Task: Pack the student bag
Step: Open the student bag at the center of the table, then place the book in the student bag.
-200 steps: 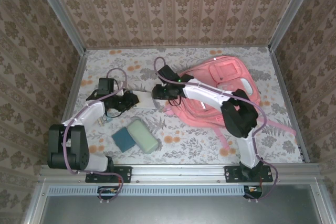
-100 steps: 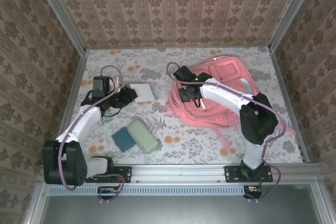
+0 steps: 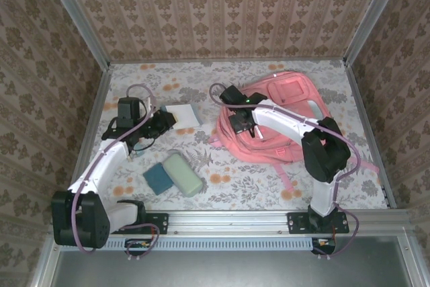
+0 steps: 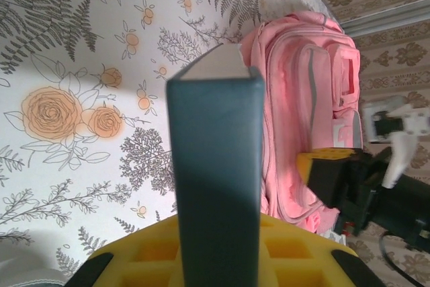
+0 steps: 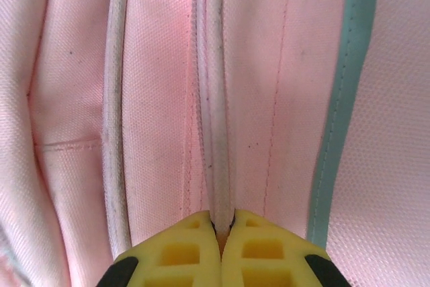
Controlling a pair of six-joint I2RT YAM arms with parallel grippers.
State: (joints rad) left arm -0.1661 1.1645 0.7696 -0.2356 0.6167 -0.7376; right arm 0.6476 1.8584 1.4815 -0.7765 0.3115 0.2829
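1. At 2 o'clock on the table [image 3: 235, 186], seen from above: pink bag [image 3: 289, 92] lies flat.
2. Blue-green pouch [image 3: 173, 174] at 7 o'clock, well apart from the bag.
3. Book [image 3: 183, 113] at 10 o'clock, teal spine, clamped in the left gripper [image 3: 163, 120], jaws narrow.
4. Right gripper [image 5: 222, 223] at the bag's 9 o'clock edge, jaws closed, pinching a white seam [image 5: 218, 132].

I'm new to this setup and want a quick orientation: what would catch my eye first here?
The pink backpack stands out first. It lies at the right rear of the flowered table, with the right gripper pinched shut on a white seam of it. To its left, the left gripper grips a dark book.
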